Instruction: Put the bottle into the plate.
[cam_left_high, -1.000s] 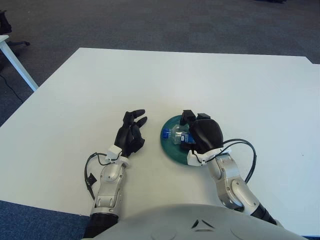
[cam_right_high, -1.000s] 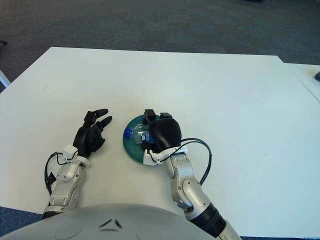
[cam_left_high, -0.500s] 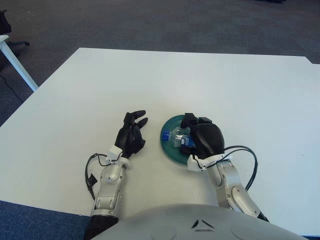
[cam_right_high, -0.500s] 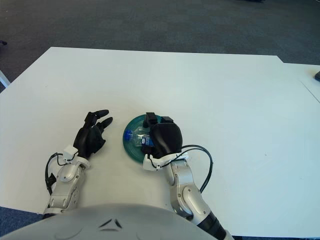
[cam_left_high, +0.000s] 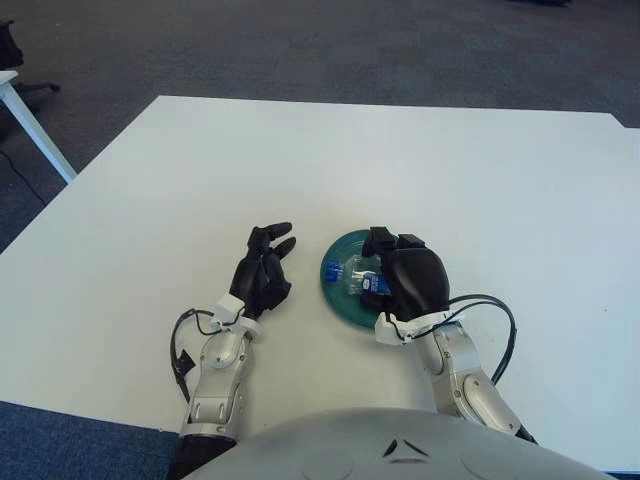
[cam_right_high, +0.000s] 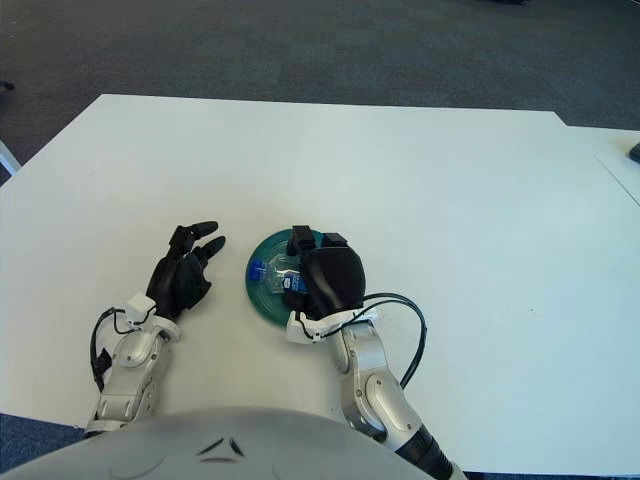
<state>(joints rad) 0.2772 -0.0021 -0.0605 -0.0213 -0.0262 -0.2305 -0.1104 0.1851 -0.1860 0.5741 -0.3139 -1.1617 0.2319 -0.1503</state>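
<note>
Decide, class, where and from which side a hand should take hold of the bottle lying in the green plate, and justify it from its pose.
Probably grip the clear body, coming from above. The bottle lies on its side in the green plate with its blue cap pointing left, so fingers can straddle its width. The right hand already covers it that way; whether it grips is unclear. The left hand shows left of the plate.

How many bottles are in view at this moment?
1. The bottle lies on its side in the green plate, partly under the right hand, which covers it. The left hand shows left of the plate. Nothing else bottle-like shows on the table.
</note>
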